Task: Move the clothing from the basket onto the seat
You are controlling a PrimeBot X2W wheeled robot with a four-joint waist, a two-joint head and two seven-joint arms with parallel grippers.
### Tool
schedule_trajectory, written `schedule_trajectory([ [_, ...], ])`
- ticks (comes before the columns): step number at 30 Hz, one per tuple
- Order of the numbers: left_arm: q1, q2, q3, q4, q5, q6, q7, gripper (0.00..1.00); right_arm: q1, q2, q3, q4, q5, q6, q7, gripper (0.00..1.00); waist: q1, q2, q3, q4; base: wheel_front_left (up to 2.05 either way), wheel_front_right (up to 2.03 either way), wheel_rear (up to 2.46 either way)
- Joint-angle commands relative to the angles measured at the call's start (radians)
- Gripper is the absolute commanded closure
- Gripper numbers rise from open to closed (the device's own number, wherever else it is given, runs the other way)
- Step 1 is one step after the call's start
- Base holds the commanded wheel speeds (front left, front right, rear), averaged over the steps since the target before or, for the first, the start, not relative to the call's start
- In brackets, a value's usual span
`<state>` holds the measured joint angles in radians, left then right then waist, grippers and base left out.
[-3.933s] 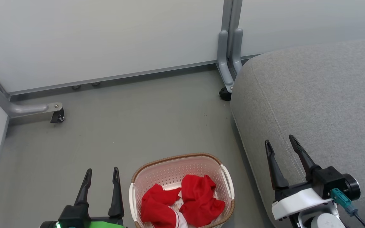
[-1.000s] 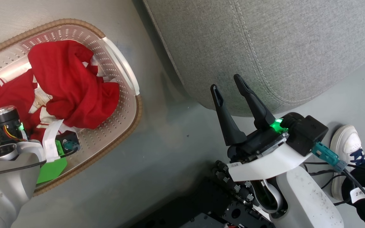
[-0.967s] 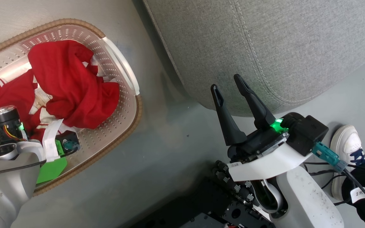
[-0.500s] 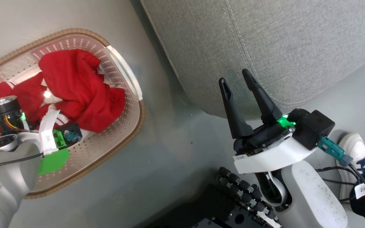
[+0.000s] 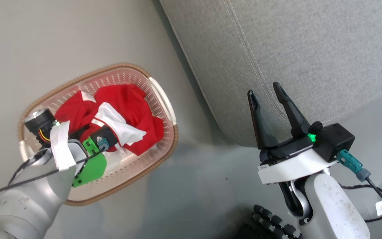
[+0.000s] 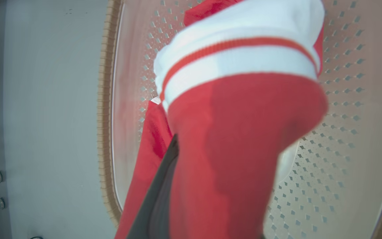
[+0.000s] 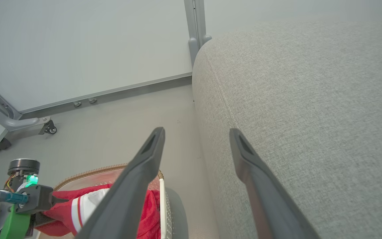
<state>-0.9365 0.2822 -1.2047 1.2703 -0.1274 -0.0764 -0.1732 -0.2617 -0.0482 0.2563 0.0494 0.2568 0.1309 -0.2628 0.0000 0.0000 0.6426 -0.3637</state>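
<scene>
The clothing (image 5: 128, 106) lies bunched in the basket (image 5: 176, 131), which sits on the grey floor (image 5: 61, 39) at about eight o'clock from the seat (image 5: 310, 49) in the head view. The left gripper (image 7: 58, 200) reaches into the basket. Red cloth with a white striped band drapes over one dark finger (image 6: 159, 196) and hides the other, so it is probably pinched on the clothing. The right gripper (image 5: 264, 91) hangs wide and empty by the seat's rounded edge, pointing toward twelve o'clock.

Grey floor (image 5: 45, 39) under everything: the basket (image 5: 132, 163) sits on it at nine o'clock, the seat (image 5: 310, 49) bulks at one o'clock, a narrow strip of floor between them.
</scene>
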Motion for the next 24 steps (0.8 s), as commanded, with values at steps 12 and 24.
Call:
schedule_trajectory([
  [12,0.184,-0.011,0.193,-0.235,-0.192,0.116,-0.092,1.00,0.124,-0.004,-0.044,0.034,-0.091,0.000,-0.003,0.00,0.0000,0.0000,-0.400,0.221,0.00,0.00,0.00],
  [24,0.474,0.075,0.465,-0.742,-0.240,0.140,-0.093,1.00,0.229,-0.004,-0.054,0.056,-0.132,0.000,-0.003,0.00,0.0000,0.0000,-0.584,0.279,0.00,0.00,0.00],
])
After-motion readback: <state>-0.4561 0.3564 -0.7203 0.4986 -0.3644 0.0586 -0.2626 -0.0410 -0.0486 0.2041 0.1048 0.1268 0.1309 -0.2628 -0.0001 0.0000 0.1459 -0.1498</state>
